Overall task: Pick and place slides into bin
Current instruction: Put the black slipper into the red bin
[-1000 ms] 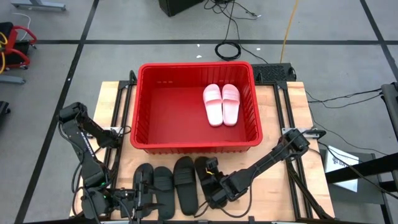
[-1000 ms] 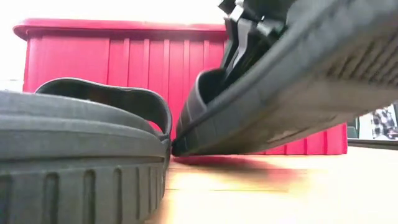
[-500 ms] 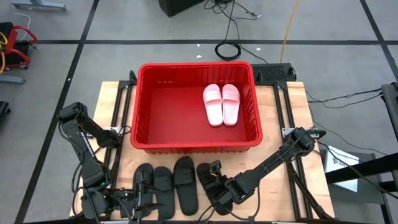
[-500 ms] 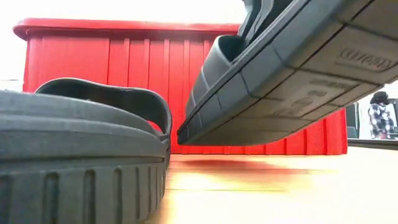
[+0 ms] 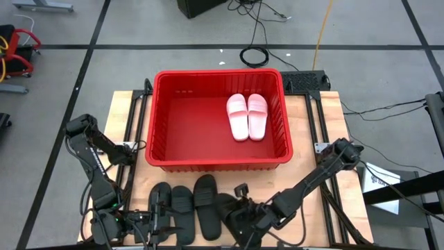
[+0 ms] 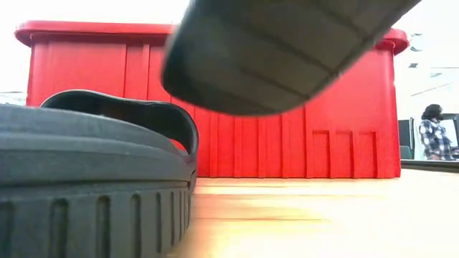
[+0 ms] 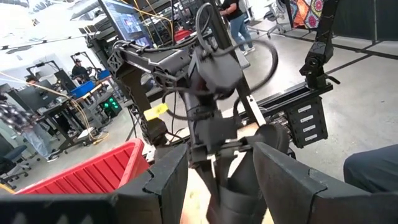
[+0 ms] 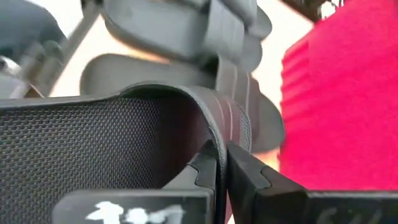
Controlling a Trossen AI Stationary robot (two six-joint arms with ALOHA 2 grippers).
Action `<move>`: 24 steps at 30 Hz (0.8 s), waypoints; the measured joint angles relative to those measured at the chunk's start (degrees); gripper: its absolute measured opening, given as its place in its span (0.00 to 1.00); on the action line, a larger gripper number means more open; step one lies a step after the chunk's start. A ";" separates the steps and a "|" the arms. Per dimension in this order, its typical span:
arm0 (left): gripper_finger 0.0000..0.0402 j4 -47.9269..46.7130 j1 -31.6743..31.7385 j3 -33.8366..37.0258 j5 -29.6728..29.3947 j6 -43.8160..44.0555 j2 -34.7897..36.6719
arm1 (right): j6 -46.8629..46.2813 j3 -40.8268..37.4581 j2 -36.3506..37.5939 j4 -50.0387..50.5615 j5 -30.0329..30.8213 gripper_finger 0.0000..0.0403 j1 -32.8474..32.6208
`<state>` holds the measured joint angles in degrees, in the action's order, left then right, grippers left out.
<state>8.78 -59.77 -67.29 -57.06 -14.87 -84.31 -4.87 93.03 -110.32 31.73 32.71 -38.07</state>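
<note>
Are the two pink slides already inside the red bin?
Yes, the high view shows the two pink slides lying side by side on the floor of the red bin, near its right wall.

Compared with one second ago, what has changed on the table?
The right pincer, shut on the strap of a black slide, has raised it clear of the table; in the low view its sole now hangs higher. The left pincer, the other three black slides, the bin and the pink pair kept their places.
</note>
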 joint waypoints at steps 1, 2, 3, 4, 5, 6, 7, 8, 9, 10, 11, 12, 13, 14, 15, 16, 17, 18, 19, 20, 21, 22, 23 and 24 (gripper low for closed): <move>0.47 0.00 0.00 0.00 0.00 0.00 0.00 | 0.48 0.00 0.16 -1.12 -0.04 0.02 -0.14; 0.47 0.00 0.00 0.00 -0.02 0.02 0.00 | 1.21 0.00 0.24 -2.45 -0.02 0.02 -0.31; 0.47 0.00 0.00 0.00 -0.01 0.02 0.00 | 1.95 0.00 0.26 -3.91 -0.02 0.02 -0.39; 0.47 0.00 0.00 0.00 -0.02 0.02 0.00 | 2.96 0.00 0.26 -5.32 -0.04 0.02 -0.41; 0.47 0.00 0.00 0.00 -0.02 0.02 0.00 | 4.05 0.00 0.24 -6.38 -0.05 0.02 -0.41; 0.47 0.00 0.00 0.00 -0.01 0.02 0.00 | 4.86 0.00 0.23 -7.35 -0.01 0.02 -0.38; 0.47 0.00 0.00 0.00 -0.02 0.02 0.00 | 5.59 0.00 0.23 -8.33 0.00 0.02 -0.34; 0.47 0.00 0.00 0.00 -0.02 0.02 0.00 | 5.94 0.00 0.23 -9.28 0.00 0.02 -0.30; 0.47 0.00 0.00 0.00 -0.02 0.02 0.00 | 6.19 0.00 0.23 -10.15 0.08 0.02 -0.30; 0.47 0.00 0.00 0.00 -0.02 0.03 0.00 | 6.53 0.00 0.23 -10.84 0.23 0.02 -0.28; 0.47 -0.01 0.00 0.00 -0.02 0.03 0.00 | 7.23 0.00 0.23 -11.41 0.30 0.02 -0.28; 0.47 0.00 0.00 0.00 -0.02 0.02 0.00 | 7.92 0.00 0.23 -12.06 0.30 0.02 -0.28; 0.47 0.00 0.00 0.00 -0.02 0.03 0.00 | 8.91 0.00 0.23 -12.73 0.28 0.02 -0.28; 0.47 0.00 0.00 0.00 -0.02 0.04 0.00 | 9.90 0.00 0.23 -13.40 0.30 0.02 -0.28; 0.47 0.00 0.00 0.00 -0.02 0.04 0.00 | 10.99 0.00 0.23 -14.08 0.33 0.02 -0.28; 0.47 0.00 0.00 0.00 -0.02 0.04 0.00 | 12.18 0.00 0.23 -14.81 0.35 0.03 -0.26; 0.47 0.00 0.00 0.00 -0.02 0.06 0.00 | 13.79 0.00 0.23 -15.73 0.38 0.03 -0.17; 0.47 0.00 0.00 0.00 -0.02 0.07 0.00 | 15.51 0.00 0.23 -16.84 0.45 0.03 0.02; 0.47 0.00 0.00 0.00 -0.02 0.10 0.00 | 16.77 0.00 0.23 -18.20 0.59 0.03 0.24; 0.47 0.00 0.00 0.00 -0.02 0.17 0.00 | 17.92 0.00 0.23 -19.68 1.23 0.03 0.49; 0.47 0.01 0.00 0.00 -0.02 0.36 0.00 | 18.65 0.00 0.38 -20.69 2.25 0.03 0.69; 0.47 0.09 0.01 0.00 -0.02 0.39 0.00 | 19.06 0.00 0.69 -20.94 3.13 0.03 0.98; 0.47 0.28 0.13 0.00 -0.04 0.37 0.00 | 19.11 0.00 1.09 -20.88 3.81 0.03 1.30; 0.47 0.55 0.25 0.00 -0.02 0.37 0.00 | 19.07 0.00 1.58 -20.85 4.65 0.03 1.57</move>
<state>9.33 -59.52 -67.29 -57.08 -14.50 -84.31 14.20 93.03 -108.74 10.87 37.36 -36.49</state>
